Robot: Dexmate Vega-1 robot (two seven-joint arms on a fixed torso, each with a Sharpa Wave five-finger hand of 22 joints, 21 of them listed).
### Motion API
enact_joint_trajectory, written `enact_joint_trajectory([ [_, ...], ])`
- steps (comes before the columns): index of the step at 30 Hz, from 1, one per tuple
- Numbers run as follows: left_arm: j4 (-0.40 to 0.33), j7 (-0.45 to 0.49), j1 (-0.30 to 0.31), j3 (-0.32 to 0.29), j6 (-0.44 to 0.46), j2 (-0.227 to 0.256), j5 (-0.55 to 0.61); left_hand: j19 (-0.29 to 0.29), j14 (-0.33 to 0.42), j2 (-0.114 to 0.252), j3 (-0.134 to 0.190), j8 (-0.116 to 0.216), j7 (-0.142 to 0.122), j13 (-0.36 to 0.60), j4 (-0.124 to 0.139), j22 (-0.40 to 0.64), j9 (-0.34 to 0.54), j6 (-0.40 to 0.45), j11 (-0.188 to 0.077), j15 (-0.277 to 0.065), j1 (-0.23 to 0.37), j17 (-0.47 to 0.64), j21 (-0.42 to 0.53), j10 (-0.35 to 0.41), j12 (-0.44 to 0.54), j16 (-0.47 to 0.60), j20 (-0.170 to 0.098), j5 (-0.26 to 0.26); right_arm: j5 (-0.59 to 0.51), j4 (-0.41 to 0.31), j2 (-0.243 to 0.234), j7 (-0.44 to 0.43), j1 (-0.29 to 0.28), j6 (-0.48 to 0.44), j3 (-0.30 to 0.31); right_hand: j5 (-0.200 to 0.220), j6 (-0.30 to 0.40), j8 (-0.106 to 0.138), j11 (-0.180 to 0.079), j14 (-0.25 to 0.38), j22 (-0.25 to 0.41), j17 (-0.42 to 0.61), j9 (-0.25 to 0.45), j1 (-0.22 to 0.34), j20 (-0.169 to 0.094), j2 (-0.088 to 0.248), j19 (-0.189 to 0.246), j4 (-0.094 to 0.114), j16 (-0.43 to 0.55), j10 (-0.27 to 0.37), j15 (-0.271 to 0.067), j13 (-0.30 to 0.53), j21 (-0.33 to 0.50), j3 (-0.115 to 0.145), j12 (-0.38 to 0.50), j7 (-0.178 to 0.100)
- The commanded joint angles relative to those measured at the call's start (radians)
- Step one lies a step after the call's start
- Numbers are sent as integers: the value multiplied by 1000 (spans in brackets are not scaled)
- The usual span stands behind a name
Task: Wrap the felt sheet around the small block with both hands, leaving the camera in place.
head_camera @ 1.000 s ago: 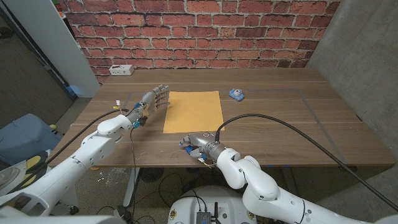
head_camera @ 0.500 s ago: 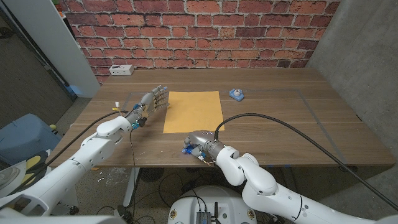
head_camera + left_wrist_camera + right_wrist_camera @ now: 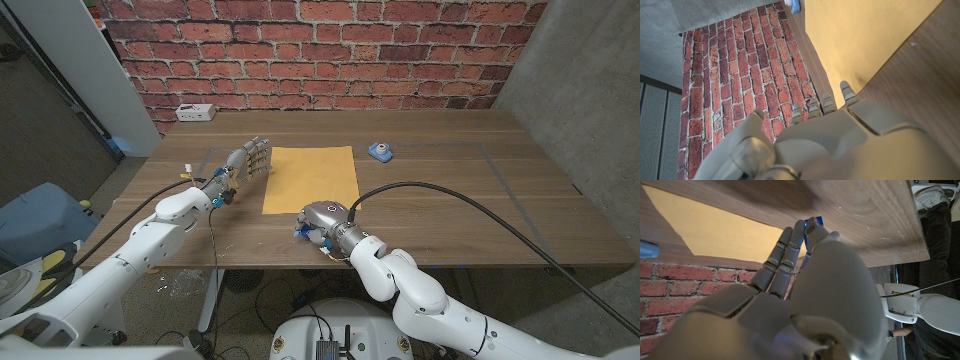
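A yellow felt sheet point(image 3: 311, 178) lies flat in the middle of the wooden table. My left hand point(image 3: 248, 160) stands at the sheet's left edge with its fingers stretched out and nothing in them; the left wrist view shows the fingertips point(image 3: 846, 89) just short of the felt point(image 3: 865, 35). My right hand point(image 3: 325, 222) hovers at the sheet's near edge and pinches the small blue block point(image 3: 301, 234), whose corner shows between thumb and fingers point(image 3: 813, 221). The small blue and white camera point(image 3: 380, 152) sits to the right of the sheet, further back.
A small white box lies at the table's back left, in front of the brick wall. A black cable point(image 3: 470, 205) runs across the table's right half. The table's front edge is close behind my right hand.
My right hand has shifted a little toward the felt's near edge with the block under its fingers. The left hand has stayed where it was.
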Motion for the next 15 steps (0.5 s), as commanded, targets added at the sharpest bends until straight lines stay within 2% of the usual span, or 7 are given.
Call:
enact_joint_trajectory([
  [1, -12, 12, 14, -13, -7, 5, -6, 9, 3, 3, -1, 1, -6, 5, 1, 4, 2, -5, 2, 7, -10, 4, -1, -3, 0, -3, 3, 10, 28, 27, 13, -54, 17, 63, 39, 1, 1, 4, 8, 12, 7, 10, 8, 5, -101, 5, 3, 8, -1, 19, -135, 85, 15, 1, 31, -2],
  [6, -17, 19, 21, -20, -13, 8, -7, 10, 4, 3, -3, 3, -4, 5, 3, 4, 1, -3, 4, 7, -12, 4, -2, 0, 1, -2, 3, 11, 32, 45, 18, -48, 46, 89, 42, 1, -1, 4, 10, 9, 10, 16, 12, 7, -101, 5, -1, 9, -6, 14, -135, 92, 24, -1, 32, -1],
  [15, 1, 14, 18, -17, -19, -5, -10, 14, 5, 2, -5, 4, -3, 5, 4, 4, 1, 0, 6, 9, -15, 4, -3, 3, 2, -2, 2, 14, 43, 109, 48, -102, 93, 121, 60, 1, -3, 4, 6, 10, 16, 29, 16, 11, -103, 7, -6, 12, -14, 12, -135, 106, 46, -2, 39, -3],
])
